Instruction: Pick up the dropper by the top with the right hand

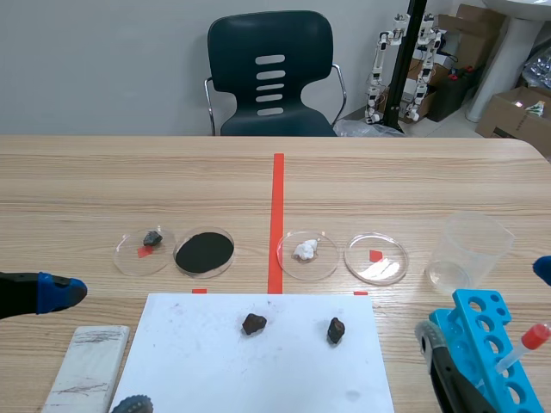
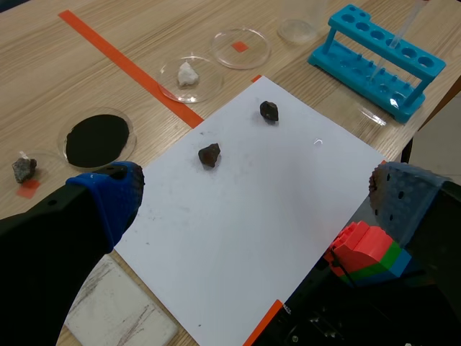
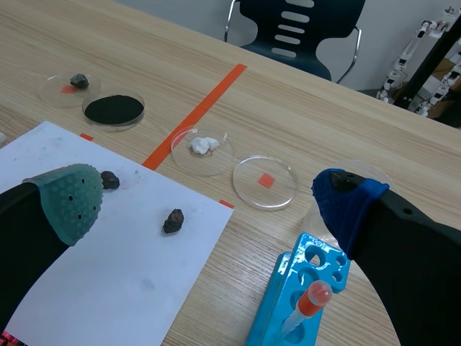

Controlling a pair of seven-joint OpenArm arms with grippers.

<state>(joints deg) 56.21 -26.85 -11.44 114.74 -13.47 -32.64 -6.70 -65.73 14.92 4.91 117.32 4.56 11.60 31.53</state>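
The dropper [image 3: 308, 308], a clear tube with an orange-red bulb on top, stands tilted in the blue tube rack [image 3: 286, 306] at the table's near right. The scene view shows the dropper [image 1: 527, 343] in the rack [image 1: 482, 331], and its pale stem [image 2: 403, 25] shows in the left wrist view. My right gripper [image 3: 209, 202] hovers open above the rack, and the bulb lies below, nearer its blue-padded finger [image 3: 344, 204]. Nothing is between its fingers. My left gripper [image 2: 256, 198] is open and holds nothing, at the near left over the white paper's edge.
A white paper sheet [image 1: 258, 370] carries two dark rocks [image 1: 252, 323] [image 1: 336, 329]. Several petri dishes [image 1: 375, 257] sit in a row beyond it, one holding black powder [image 1: 205, 251]. A clear beaker [image 1: 467, 249] stands behind the rack. A white block [image 1: 86, 366] lies near left.
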